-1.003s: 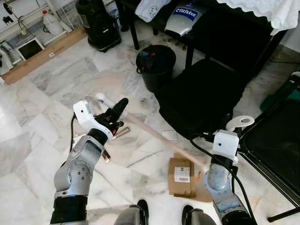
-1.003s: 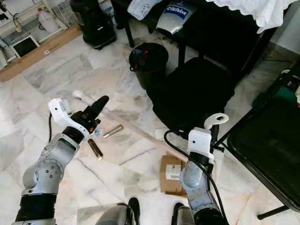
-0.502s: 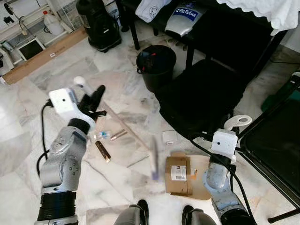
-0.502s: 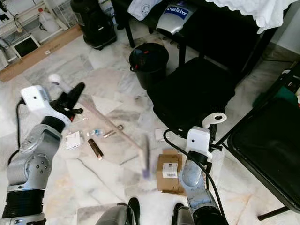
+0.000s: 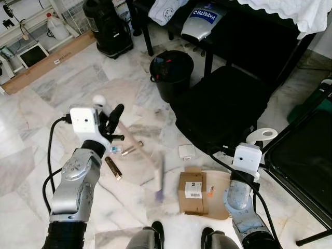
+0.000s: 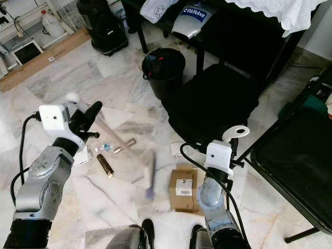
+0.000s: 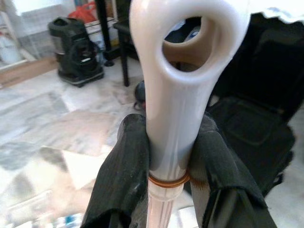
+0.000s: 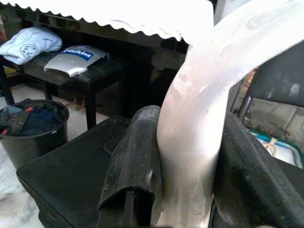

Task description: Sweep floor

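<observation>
Our left gripper, left of centre, clamps the broom handle. Since half a second ago its blurred head has swung away from the dustpan, lower centre, which our right gripper grips. Litter remains unswept.

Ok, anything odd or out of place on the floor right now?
Yes: litter strewn on the marble floor. A flattened cardboard box lies near the dustpan; brown tube, metallic tube and small bottle lie beside the broom handle.
</observation>
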Motion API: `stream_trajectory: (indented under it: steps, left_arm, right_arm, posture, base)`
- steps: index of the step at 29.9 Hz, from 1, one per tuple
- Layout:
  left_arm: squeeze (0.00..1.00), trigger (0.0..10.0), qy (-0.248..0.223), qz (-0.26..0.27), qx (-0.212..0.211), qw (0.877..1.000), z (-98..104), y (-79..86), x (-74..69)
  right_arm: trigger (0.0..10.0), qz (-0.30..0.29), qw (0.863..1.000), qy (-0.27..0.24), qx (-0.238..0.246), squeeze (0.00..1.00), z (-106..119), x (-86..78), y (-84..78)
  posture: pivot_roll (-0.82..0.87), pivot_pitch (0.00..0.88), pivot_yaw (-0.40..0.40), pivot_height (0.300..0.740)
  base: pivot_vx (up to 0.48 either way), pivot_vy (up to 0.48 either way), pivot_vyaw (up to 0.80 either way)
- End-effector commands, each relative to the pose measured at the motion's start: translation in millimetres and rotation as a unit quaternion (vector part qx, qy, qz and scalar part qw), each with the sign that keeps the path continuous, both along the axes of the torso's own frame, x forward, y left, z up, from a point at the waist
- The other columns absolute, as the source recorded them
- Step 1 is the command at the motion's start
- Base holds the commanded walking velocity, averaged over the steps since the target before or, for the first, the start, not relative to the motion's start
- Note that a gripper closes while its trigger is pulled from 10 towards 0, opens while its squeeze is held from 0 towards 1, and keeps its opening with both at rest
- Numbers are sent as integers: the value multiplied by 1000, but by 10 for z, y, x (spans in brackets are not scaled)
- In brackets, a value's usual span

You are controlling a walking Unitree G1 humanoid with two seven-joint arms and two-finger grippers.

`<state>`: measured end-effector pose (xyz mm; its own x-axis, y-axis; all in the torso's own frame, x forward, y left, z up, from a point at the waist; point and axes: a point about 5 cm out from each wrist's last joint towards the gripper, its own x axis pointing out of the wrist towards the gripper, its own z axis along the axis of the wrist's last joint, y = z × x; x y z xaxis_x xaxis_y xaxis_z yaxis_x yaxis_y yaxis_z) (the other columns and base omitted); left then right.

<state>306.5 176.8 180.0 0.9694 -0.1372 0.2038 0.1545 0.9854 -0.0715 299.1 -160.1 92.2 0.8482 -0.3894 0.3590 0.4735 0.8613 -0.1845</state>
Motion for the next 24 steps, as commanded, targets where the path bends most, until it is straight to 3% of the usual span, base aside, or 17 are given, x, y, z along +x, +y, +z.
stream_trajectory:
  steps: [1, 8, 16, 20, 24]
  left_arm:
    - [0, 10000, -15, 1, 19, 1000, 9, 33, -41]
    - [0, 10000, 44, -32, 39, 998, -217, 64, -136]
    - [0, 10000, 78, -59, 56, 994, -310, 87, -193]
    - [0, 10000, 95, -95, 32, 990, -357, -31, -202]
    - [0, 10000, 83, -87, 3, 993, -363, -75, -190]
  right_arm:
    - [10000, 9, 999, 31, 8, 0, -141, -59, 57]
    - [10000, 9, 999, 31, 9, 0, -140, -54, 54]
    - [10000, 9, 999, 33, 10, 0, -143, -50, 55]
    - [10000, 10, 999, 32, 10, 0, -143, -50, 63]
    - [10000, 9, 999, 31, 9, 0, -140, -54, 53]
  posture:
    - [183, 270, 166, 740]
    - [184, 273, 168, 740]
    - [189, 275, 170, 740]
    - [183, 275, 170, 740]
    - [182, 276, 169, 740]
  base:
    - [0, 0, 0]
    - [0, 0, 0]
    - [0, 0, 0]
    - [0, 0, 0]
    - [0, 0, 0]
